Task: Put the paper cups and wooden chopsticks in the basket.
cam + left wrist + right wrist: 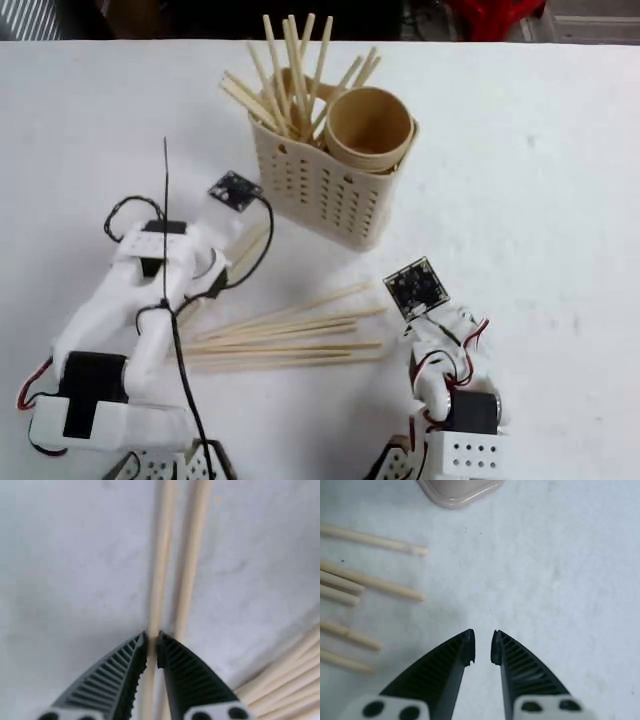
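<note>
1. Left pincer is pinched narrow on one chopstick, with a neighbour just beside it; lift slowly so only one comes up.
2. Carry it far and right to the basket, tilting it upright into the left side (the paper cups fill the right).
3. Right pincer is barely parted and empty, with the loose chopsticks to its left.
4. The held stick's ends are cut off, so its balance is hard to judge.

No text, label, number or sign can be read on anything in these three views.
</note>
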You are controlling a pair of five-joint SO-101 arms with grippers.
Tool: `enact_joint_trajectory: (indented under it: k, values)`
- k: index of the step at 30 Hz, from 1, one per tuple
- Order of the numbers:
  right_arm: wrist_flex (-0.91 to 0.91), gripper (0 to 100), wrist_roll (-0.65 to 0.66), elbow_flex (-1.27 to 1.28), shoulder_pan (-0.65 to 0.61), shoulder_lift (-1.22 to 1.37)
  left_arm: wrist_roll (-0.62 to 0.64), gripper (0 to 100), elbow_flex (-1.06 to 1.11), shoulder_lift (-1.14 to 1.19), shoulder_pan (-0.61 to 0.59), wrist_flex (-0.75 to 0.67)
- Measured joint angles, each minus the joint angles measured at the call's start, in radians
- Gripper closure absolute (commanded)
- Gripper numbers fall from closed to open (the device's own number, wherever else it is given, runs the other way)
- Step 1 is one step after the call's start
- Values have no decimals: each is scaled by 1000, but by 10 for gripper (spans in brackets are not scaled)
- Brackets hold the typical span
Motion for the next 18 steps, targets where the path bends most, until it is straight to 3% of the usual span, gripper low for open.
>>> enact_joint_trajectory:
  k: [8,18]
  values:
    - [0,929,0,0,0,0,0,977,-11,2,-2,17]
    - [0,929,0,0,0,0,20,977,-321,3,-104,262]
